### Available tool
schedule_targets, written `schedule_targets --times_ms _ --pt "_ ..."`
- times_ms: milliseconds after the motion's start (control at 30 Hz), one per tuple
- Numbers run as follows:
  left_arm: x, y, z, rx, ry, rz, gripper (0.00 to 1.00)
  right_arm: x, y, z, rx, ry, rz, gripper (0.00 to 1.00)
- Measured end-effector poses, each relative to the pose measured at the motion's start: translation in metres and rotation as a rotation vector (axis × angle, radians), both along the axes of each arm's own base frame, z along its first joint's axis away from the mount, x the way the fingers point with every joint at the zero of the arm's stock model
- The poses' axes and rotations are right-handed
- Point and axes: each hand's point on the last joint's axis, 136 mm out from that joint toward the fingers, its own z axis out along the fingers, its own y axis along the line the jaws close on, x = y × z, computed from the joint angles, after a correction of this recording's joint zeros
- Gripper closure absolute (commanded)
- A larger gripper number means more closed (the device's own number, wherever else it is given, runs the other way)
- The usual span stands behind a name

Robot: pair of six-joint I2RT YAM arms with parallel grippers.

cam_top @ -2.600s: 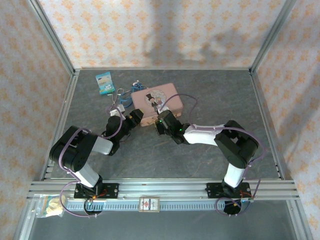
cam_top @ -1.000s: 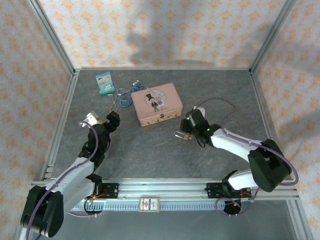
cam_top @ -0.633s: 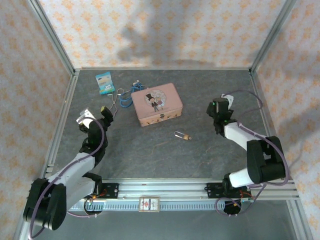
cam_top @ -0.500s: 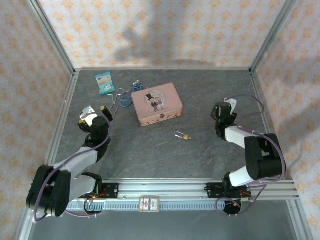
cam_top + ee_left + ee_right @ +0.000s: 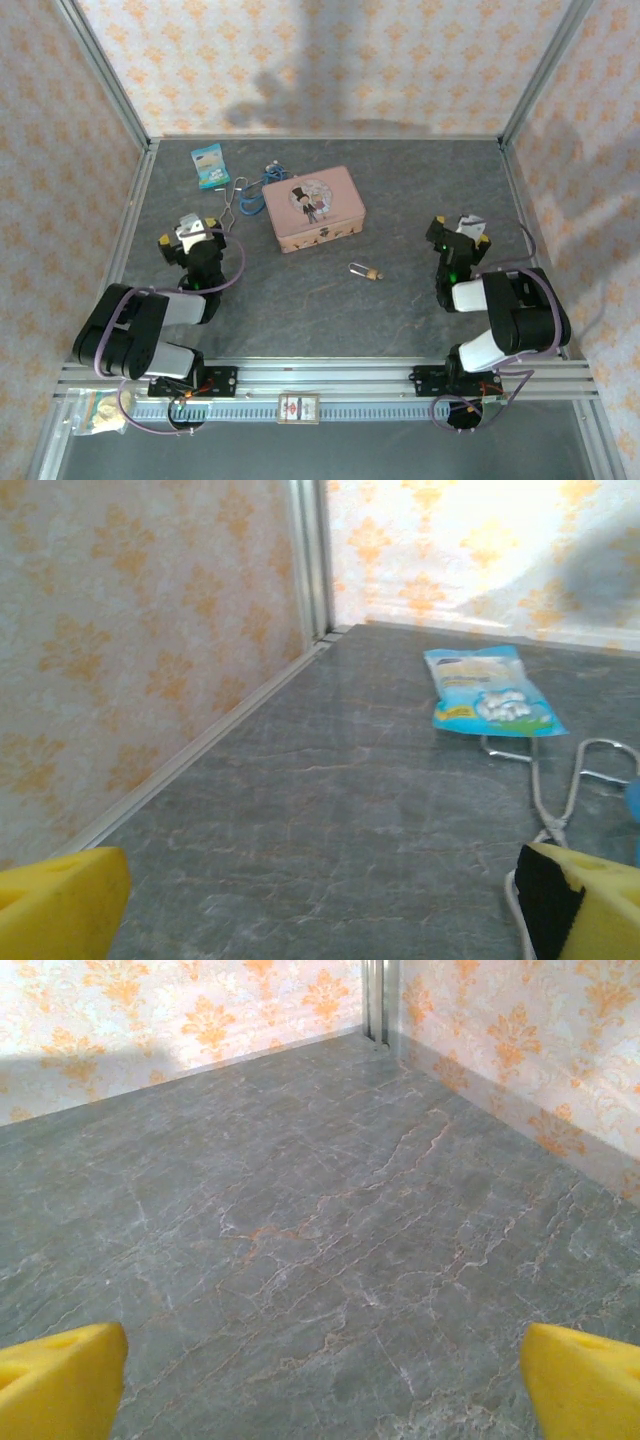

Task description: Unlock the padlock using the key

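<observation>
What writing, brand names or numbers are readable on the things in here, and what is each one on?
Nothing can be read.
On the blue packet: print too blurred to read.
On the pink tin: a drawn figure in a top hat, no legible words.
On the small card by the front rail: too small to read.

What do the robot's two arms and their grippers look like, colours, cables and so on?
The left arm and right arm are built of chunky black and white links, with thin purple cables looping alongside. The left gripper and right gripper each carry two fingers with bright yellow pads; one left pad shows a black face.
</observation>
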Motion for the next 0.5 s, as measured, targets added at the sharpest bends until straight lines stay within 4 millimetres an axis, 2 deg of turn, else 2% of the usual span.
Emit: schedule_targets --times_ms 100,167,367,433,500 --pt "0.011 -0.013 0.003 0.000 -0.025 -0.092 0.01 -0.002 0.002 0.010 0.007 -0.071 0.013 0.00" --pt "0.015 -0.018 0.002 -0.002 -0.042 -0.127 0.01 -0.007 0.001 0.008 0.009 -0.080 0.013 0.00" --pt "-0.002 -0.004 -0.004 -0.034 -0.107 -0.142 0.01 -0.006 0.001 0.015 0.012 -0.117 0.015 0.00" --pt "0.001 -0.002 -0.012 -0.042 -0.085 -0.147 0.01 -0.006 0.001 0.016 0.013 -0.121 0.015 0.00" --pt "0.007 -0.005 -0.010 -0.052 -0.089 -0.164 0.01 -0.006 0.001 0.017 0.013 -0.125 0.015 0.00"
